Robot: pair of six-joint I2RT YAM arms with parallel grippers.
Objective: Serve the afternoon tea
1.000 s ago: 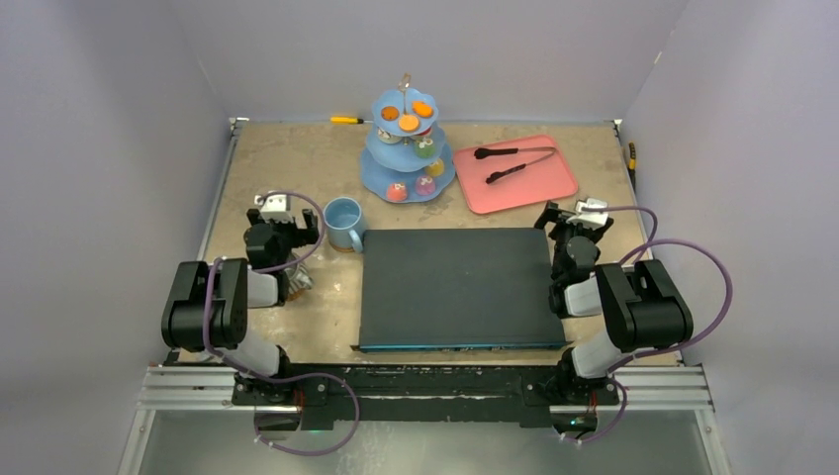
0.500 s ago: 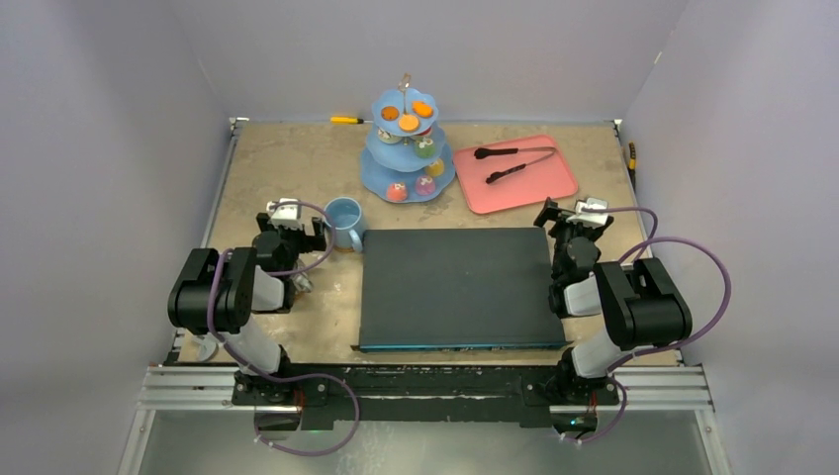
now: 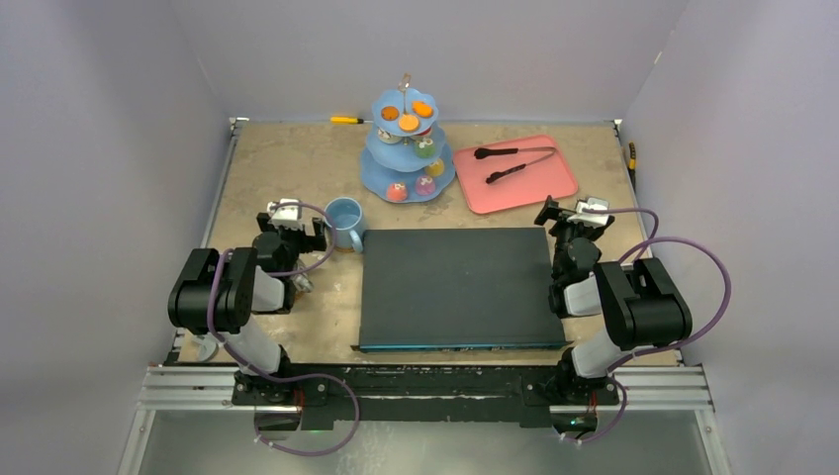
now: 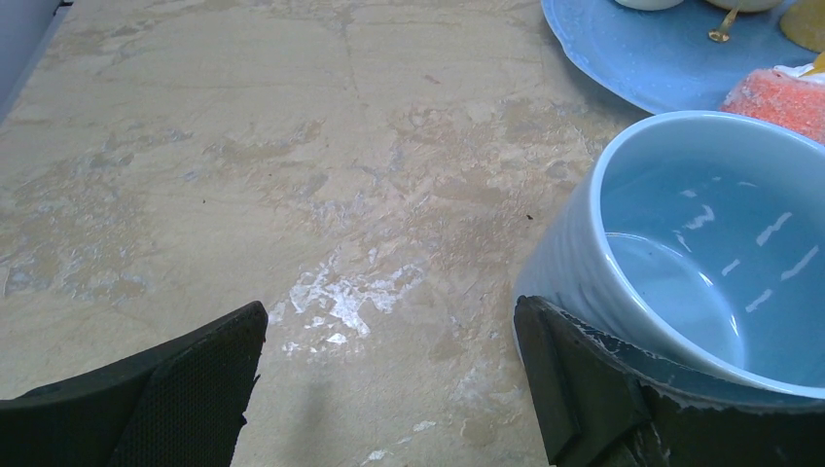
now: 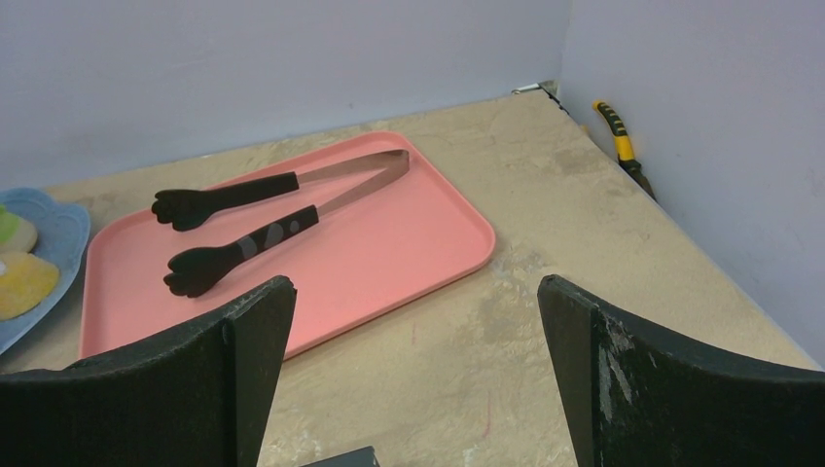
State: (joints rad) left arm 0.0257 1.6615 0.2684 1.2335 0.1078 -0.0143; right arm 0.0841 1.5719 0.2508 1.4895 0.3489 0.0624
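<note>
Lilac walls close in a worn beige table [image 3: 277,158], with a black mat [image 3: 460,287] at the middle of its near half. At 12 o'clock from the mat stands the stand [image 3: 378,178]: three light-blue scalloped tiers, the widest at the bottom, with a metal loop on top. Cakes [image 3: 408,123] sit on every tier: orange ones on the top tier, a green one [image 3: 425,149] on the middle tier, and a red one [image 3: 397,192] and a purple one [image 3: 425,185] at the lowest tier's near rim. The mug [image 3: 343,220], light blue, glossy and empty, stands upright at 10 o'clock from the mat, just off its far left corner.

The left pincer [image 4: 389,341] is released and holds nothing. The mug lies outside its gap at 3 o'clock, close against one finger [image 4: 584,389]; whether they touch, I cannot tell. The right pincer [image 5: 418,311] is also released and empty, off the mat's far right corner. At 11 o'clock from it lies a pink tray [image 3: 534,183] carrying black tongs [image 3: 510,163].
</note>
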